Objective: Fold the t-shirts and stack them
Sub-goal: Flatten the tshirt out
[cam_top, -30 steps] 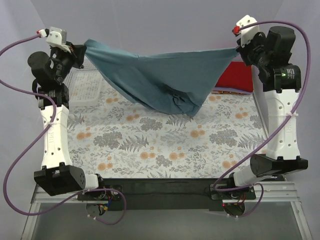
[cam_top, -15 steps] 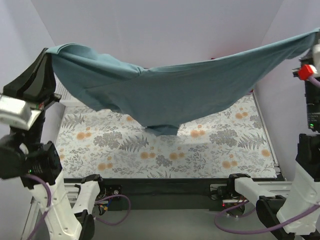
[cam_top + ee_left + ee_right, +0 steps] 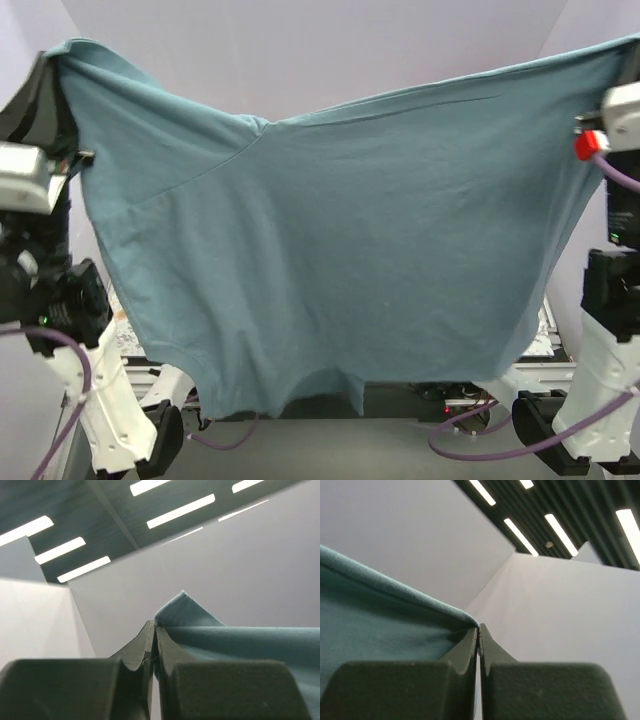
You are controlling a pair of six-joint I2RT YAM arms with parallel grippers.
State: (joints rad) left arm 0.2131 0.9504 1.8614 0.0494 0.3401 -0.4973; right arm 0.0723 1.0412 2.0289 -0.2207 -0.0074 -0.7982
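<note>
**A:** Slate-blue knit, soft and matte. The t-shirt (image 3: 330, 260) hangs spread like a wide curtain across the overhead view. Its upper edge sags in a shallow curve between the two raised arms (image 3: 60, 300), and the lower hem is uneven, with a small notch near the bottom middle.

**B:** Any creases?

**A:** A faint diagonal fold runs down from the upper left; otherwise the cloth hangs fairly flat. The right wrist view shows a fine weave along its edge.

**B:** What's around it?

**A:** Pale walls (image 3: 300, 50) behind, purple cables (image 3: 480, 440) looping by the arm bases, ceiling light strips (image 3: 175, 512) overhead. The shirt screens nearly everything behind it from the overhead camera.

**B:** And the grippers?

**A:** The left gripper (image 3: 152, 630) is pinched tight on one top corner, with a peak of cloth poking up just beyond its fingers. The right gripper (image 3: 478, 632) is clamped on the opposite corner, the hem running straight into its closed tips.
</note>
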